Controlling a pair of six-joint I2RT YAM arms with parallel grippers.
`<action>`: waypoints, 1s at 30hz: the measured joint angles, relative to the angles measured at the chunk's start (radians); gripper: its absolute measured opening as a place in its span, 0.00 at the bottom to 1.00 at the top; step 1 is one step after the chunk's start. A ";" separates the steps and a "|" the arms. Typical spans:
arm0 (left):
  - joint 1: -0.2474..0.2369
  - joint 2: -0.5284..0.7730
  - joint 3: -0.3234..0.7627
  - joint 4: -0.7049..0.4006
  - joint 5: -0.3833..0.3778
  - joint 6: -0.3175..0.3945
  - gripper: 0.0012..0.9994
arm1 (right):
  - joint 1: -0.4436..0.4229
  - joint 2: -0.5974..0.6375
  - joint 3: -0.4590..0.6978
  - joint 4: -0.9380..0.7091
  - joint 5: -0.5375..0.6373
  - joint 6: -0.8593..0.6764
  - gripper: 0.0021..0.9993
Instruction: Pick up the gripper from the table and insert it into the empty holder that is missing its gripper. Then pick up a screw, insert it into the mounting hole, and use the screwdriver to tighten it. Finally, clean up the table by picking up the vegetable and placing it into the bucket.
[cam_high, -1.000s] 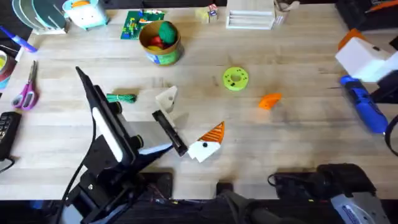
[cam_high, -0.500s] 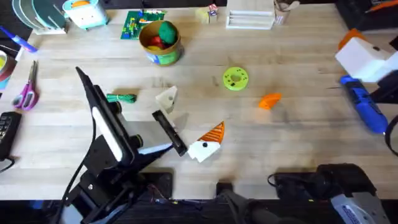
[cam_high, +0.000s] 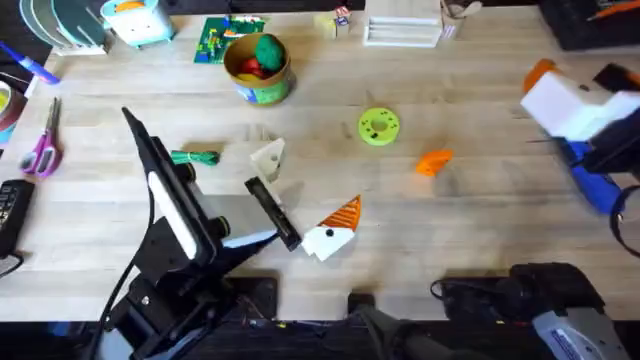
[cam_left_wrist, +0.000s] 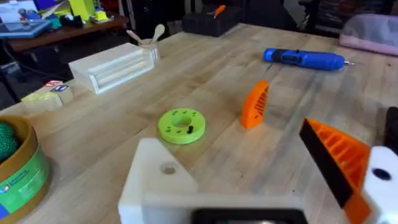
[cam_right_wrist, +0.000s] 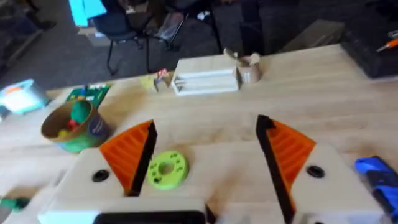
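On the counter (cam_high: 480, 230), seen from overhead, the gripper (cam_high: 434, 161) lay loose right of centre, apart from everything else. The left hand (cam_high: 300, 205) rested near the middle; its holder (cam_high: 269, 157) stood bare, while the twin white block (cam_high: 328, 241) carried an orange wedge (cam_high: 344, 213), the two spread well apart with nothing between them. The vegetable (cam_high: 194, 157) lay just left of the holder. The bucket (cam_high: 257, 66) stood at the far side with a round green ball (cam_high: 268, 48) inside, and a lime-green disc (cam_high: 378, 127) lay between the bucket and the gripper. The right hand (cam_high: 570, 100) hung blurred over the right edge, above the screwdriver (cam_high: 592, 175). Scissors (cam_high: 42, 146) lay at the far left.

From the left wrist camera, the holder (cam_left_wrist: 158, 183) and the wedge-bearing finger (cam_left_wrist: 339, 162) stood wide apart, empty. Beyond them lay the lime-green disc (cam_left_wrist: 181, 126), the gripper (cam_left_wrist: 255, 104) standing on its edge, and the screwdriver (cam_left_wrist: 303, 58) farther off. The bucket (cam_left_wrist: 18, 171) showed at one side.

From the right wrist camera, the right hand (cam_right_wrist: 208, 162) was open wide, both fingers bearing orange pads (cam_right_wrist: 130, 152), gripping nothing. The lime-green disc (cam_right_wrist: 166, 169) showed between them, the bucket (cam_right_wrist: 74, 127) farther away, the screwdriver (cam_right_wrist: 379, 174) at the border.
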 joint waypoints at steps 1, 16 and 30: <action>0.000 0.000 0.000 0.000 0.000 0.000 0.99 | 0.000 0.022 0.003 -0.045 -0.034 -0.021 0.99; 0.000 0.000 0.000 0.000 0.000 0.000 0.99 | 0.033 0.556 0.087 -0.347 -0.055 -0.332 0.99; 0.000 0.000 0.000 0.000 0.000 0.000 0.99 | 0.147 0.805 0.089 -0.298 -0.103 -0.691 0.99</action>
